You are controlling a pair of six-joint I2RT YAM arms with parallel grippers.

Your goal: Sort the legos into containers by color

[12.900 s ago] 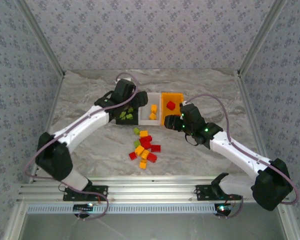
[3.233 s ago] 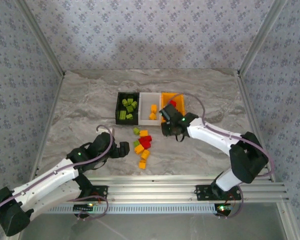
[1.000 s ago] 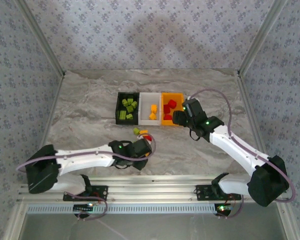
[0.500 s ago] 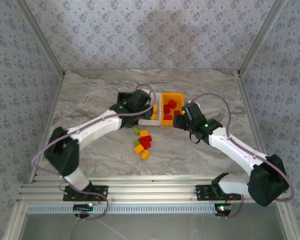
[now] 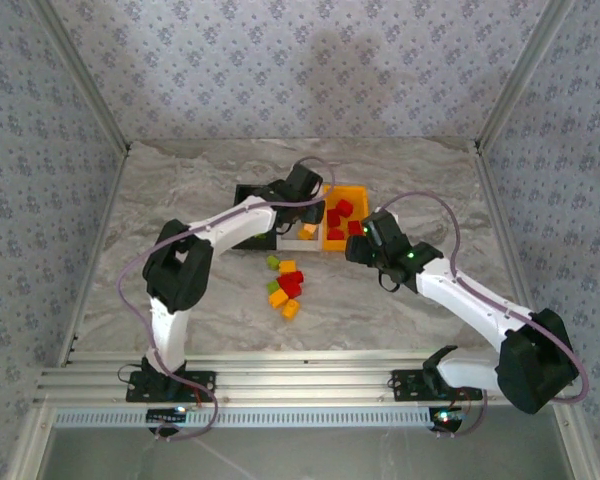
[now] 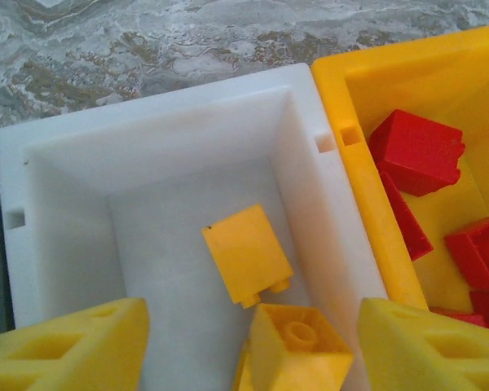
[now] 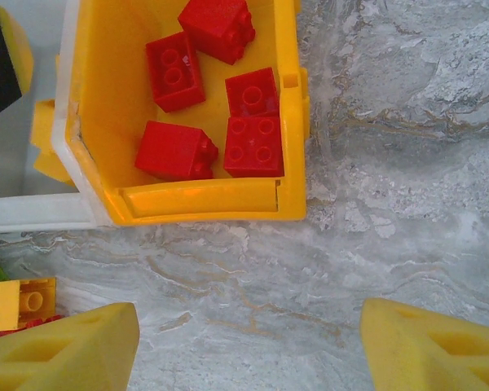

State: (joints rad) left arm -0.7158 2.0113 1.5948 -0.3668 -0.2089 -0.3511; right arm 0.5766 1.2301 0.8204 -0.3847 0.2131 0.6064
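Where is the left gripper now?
Seen from the top, the left gripper hangs over the white bin, between the black bin and the orange bin.

Soft, even light falls from above. The overhead view is slightly grainy, with a dim shadow patch on the back wall (image 5: 325,50) and an evenly lit bench (image 5: 180,200). Both wrist views show the bins crisply, while the yellow fingers (image 6: 65,346) at the bottom edges are blurred.

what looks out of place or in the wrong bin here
Nothing stands out. The white bin holds only yellow bricks, and the orange bin holds only red bricks. A small unsorted pile lies loose on the table, which fits a sort that is not yet done.
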